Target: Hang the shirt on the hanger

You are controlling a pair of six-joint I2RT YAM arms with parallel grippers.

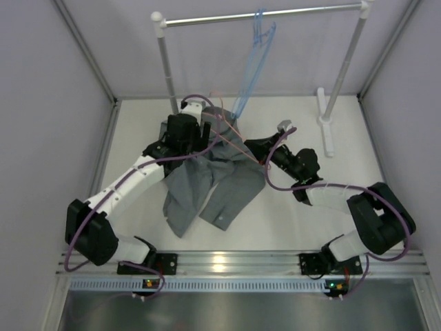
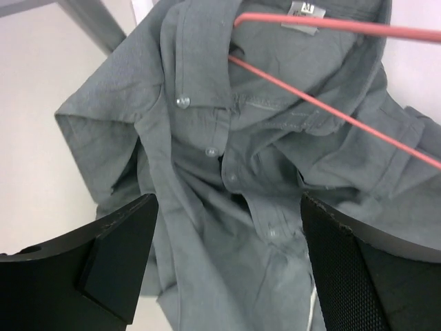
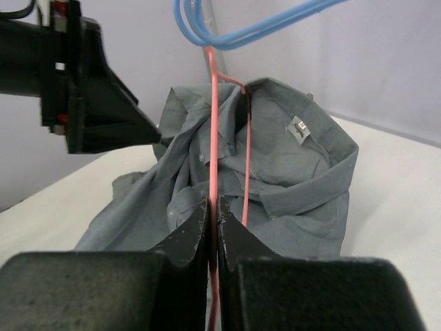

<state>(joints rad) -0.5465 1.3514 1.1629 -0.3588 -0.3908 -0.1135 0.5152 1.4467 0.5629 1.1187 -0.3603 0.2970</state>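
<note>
The grey shirt lies crumpled mid-table, its collar end raised. It also shows in the left wrist view and the right wrist view, with the white neck label visible. The pink hanger runs into the collar; two of its wires cross the left wrist view. My right gripper is shut on one hanger wire; in the top view it is at the shirt's right edge. My left gripper is open, hovering over the button placket, holding nothing; in the top view it is.
A clothes rail on white posts stands at the back, with light blue hangers hanging from it, also at the top of the right wrist view. A white rail foot lies at the right. Grey walls enclose the table.
</note>
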